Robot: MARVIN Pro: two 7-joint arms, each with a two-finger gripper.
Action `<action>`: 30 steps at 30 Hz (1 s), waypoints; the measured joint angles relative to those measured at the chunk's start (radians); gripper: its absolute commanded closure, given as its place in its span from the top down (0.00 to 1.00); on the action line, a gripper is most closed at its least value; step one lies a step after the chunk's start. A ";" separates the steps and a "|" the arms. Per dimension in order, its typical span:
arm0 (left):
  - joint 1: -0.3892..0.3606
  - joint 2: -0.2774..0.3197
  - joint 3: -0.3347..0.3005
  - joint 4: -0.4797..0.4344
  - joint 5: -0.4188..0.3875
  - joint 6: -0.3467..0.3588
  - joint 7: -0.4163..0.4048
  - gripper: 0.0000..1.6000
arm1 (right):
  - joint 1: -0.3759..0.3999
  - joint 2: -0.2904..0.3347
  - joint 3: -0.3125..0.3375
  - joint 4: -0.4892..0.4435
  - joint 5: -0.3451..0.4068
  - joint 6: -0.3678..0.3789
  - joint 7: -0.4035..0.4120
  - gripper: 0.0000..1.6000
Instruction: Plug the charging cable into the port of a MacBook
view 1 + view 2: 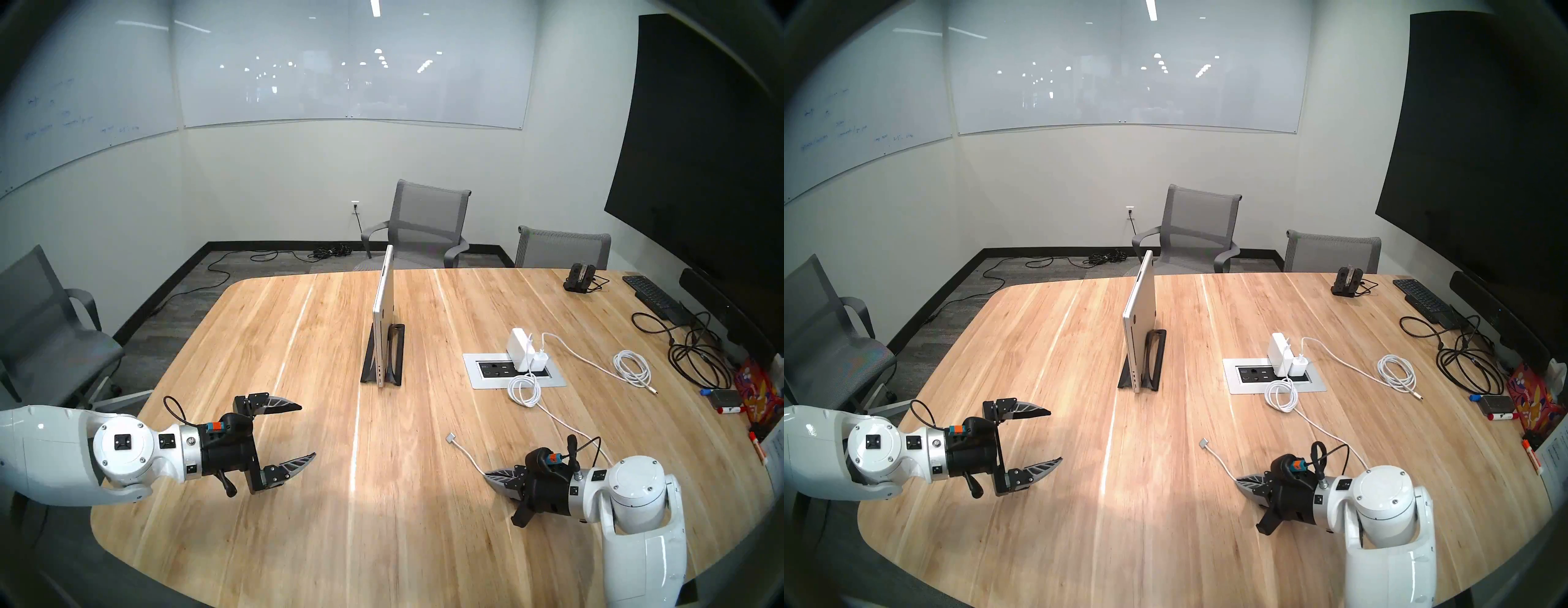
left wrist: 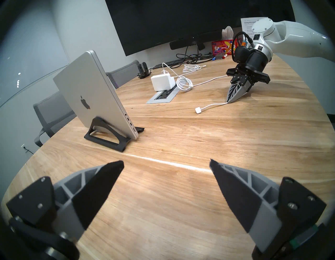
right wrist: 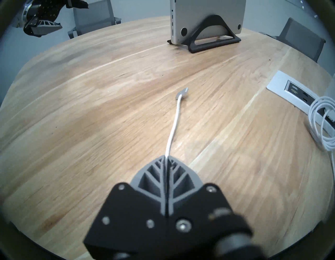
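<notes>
The silver MacBook [image 1: 383,314] [image 1: 1138,318] [image 2: 94,94] [image 3: 204,16] stands on edge in a black stand [image 1: 394,352] at the table's middle, its port edge facing me. The white charging cable [image 1: 469,456] [image 1: 1223,460] [image 2: 212,105] [image 3: 174,125] lies on the wood, its flat connector [image 1: 450,438] [image 1: 1204,442] [image 2: 198,110] [image 3: 182,92] free to the left of my right gripper [image 1: 488,474] [image 1: 1240,481] [image 2: 229,100] [image 3: 166,157]. That gripper is shut on the cord a short way behind the connector. My left gripper [image 1: 307,431] [image 1: 1055,435] [image 2: 166,163] hovers open and empty at the near left.
A white power brick [image 1: 519,342] sits at a recessed outlet panel [image 1: 475,373], with loops of cable beside it. A coiled white cable [image 1: 632,367], black cables [image 1: 695,361], a keyboard [image 1: 653,297], markers and a tissue box crowd the right edge. Grey chairs ring the table.
</notes>
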 measured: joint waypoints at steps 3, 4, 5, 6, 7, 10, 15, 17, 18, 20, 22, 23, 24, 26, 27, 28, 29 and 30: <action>0.000 0.000 0.000 0.000 0.000 0.000 0.000 1.00 | 0.010 -0.004 -0.014 0.006 -0.005 0.005 -0.008 0.00; 0.000 0.000 0.000 0.000 0.000 0.000 0.000 1.00 | 0.013 -0.006 -0.019 0.007 -0.007 0.006 -0.011 0.00; 0.000 0.000 0.000 0.000 0.000 0.000 0.000 1.00 | 0.016 -0.008 -0.023 0.008 -0.009 0.009 -0.014 0.00; 0.000 0.000 0.000 0.000 0.000 0.000 0.000 1.00 | 0.018 -0.009 -0.027 0.009 -0.010 0.010 -0.016 0.00; 0.000 0.000 0.000 0.000 0.000 0.000 0.000 1.00 | 0.019 -0.010 -0.029 0.010 -0.011 0.012 -0.018 0.00; 0.000 0.000 0.000 0.000 0.000 0.000 0.000 1.00 | 0.025 -0.018 -0.044 0.013 -0.016 0.019 -0.028 0.00; -0.001 0.000 0.001 0.000 0.000 0.000 0.000 1.00 | 0.028 -0.029 -0.064 0.013 -0.023 0.029 -0.044 0.00; -0.001 0.000 0.001 0.000 0.000 0.000 0.000 1.00 | 0.029 -0.033 -0.073 0.013 -0.026 0.033 -0.051 0.00; -0.001 0.000 0.001 0.000 0.000 0.000 0.000 1.00 | 0.030 -0.035 -0.078 0.013 -0.027 0.034 -0.054 0.00; -0.001 0.000 0.001 0.000 0.000 0.000 0.000 1.00 | 0.032 -0.040 -0.089 0.013 -0.031 0.039 -0.061 0.00; -0.001 0.000 0.001 0.000 0.000 0.000 0.000 1.00 | 0.035 -0.046 -0.102 0.014 -0.036 0.045 -0.068 0.00; -0.001 0.000 0.001 0.000 0.000 0.000 0.000 1.00 | 0.036 -0.048 -0.107 0.014 -0.038 0.048 -0.071 0.00; -0.001 0.000 0.001 0.000 0.000 0.000 0.000 1.00 | 0.038 -0.051 -0.113 0.015 -0.040 0.051 -0.074 0.00; -0.001 0.000 0.001 0.000 0.000 0.000 0.000 1.00 | 0.040 -0.054 -0.121 0.015 -0.043 0.056 -0.079 0.00; -0.001 0.000 0.001 0.000 0.000 0.000 0.000 1.00 | 0.042 -0.057 -0.127 0.016 -0.045 0.060 -0.083 0.00; -0.001 0.000 0.001 0.000 0.000 0.000 0.000 1.00 | 0.043 -0.059 -0.132 0.016 -0.047 0.063 -0.086 0.00; -0.001 0.000 0.001 0.000 0.000 0.000 0.000 1.00 | 0.045 -0.062 -0.139 0.016 -0.050 0.067 -0.090 0.00; -0.001 0.000 0.001 0.000 0.000 0.000 0.000 1.00 | 0.046 -0.064 -0.143 0.017 -0.052 0.069 -0.092 0.00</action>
